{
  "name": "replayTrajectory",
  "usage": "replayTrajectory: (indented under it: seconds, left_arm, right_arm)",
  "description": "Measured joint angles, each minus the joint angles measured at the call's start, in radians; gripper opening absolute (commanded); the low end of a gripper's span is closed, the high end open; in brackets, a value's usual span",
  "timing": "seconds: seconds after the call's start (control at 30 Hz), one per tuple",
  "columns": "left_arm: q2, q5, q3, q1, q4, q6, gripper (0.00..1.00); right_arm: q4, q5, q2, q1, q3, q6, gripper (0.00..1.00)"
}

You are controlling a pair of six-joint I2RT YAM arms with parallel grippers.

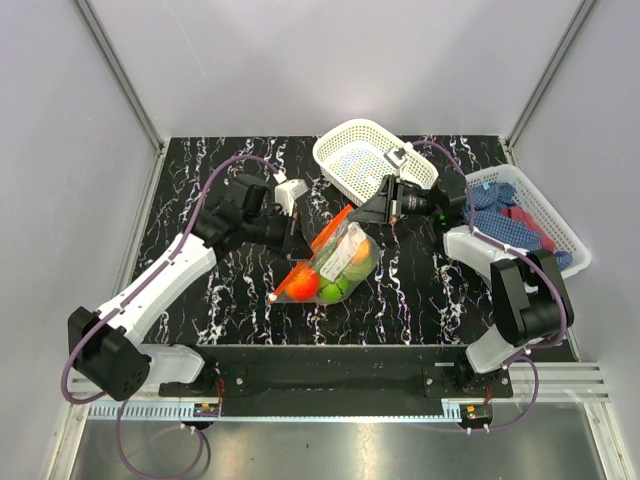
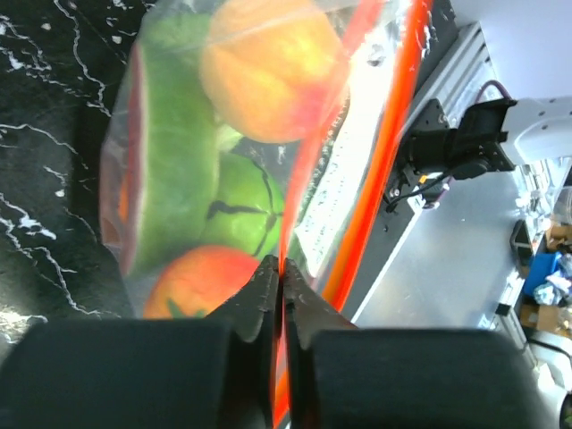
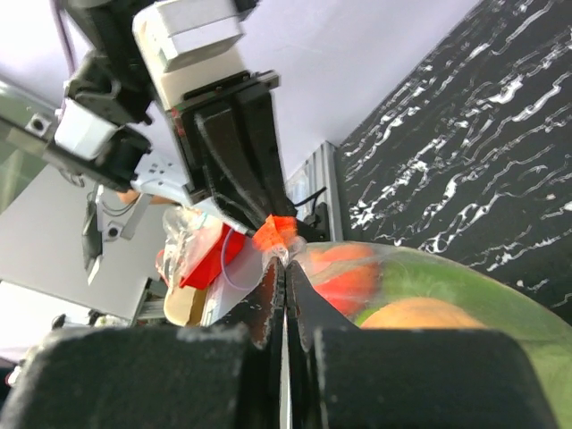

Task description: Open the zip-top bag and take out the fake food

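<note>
Your left claw (image 2: 279,271) pinching the orange-red strip (image 2: 394,134) of the clear crinkly zip-top bag (image 1: 343,247), right claw (image 3: 284,270) clamped on its edge, smooth rounded toy produce (image 2: 268,71) inside

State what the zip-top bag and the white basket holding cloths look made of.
The zip-top bag: thin clear plastic film, glossy; the fake food shows through it and its wrinkles catch light. The white basket: probably rigid moulded plastic, matte; regular lattice walls.

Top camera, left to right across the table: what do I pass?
From the left: left gripper, shut on the bag's edge → zip-top bag with the fake food inside → right gripper, also pinching it → white basket of cloths. The round basket is left out because it overlaps the right gripper.
</note>
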Motion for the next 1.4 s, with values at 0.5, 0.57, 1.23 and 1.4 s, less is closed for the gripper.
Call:
replayTrajectory:
  seconds: [0.5,0.57,1.23,1.4]
  left_arm:
    - [-0.148,-0.219,0.058,0.001,-0.122,-0.209,0.0]
    - [-0.142,-0.24,0.058,0.001,-0.128,-0.242,0.0]
    - [-0.064,-0.253,0.059,0.001,-0.053,-0.352,0.0]
    - [-0.059,-0.253,0.059,0.001,-0.041,-0.36,0.0]
  right_arm:
    - [-0.952,0.37,-0.067,0.136,0.371,-0.428,0.69]
    - [-1.073,0.43,-0.08,0.14,0.417,-0.468,0.69]
    - [-1.523,0.651,-0.186,0.377,0.472,-0.641,0.36]
    - [-1.531,0.648,-0.114,0.393,0.467,-0.649,0.41]
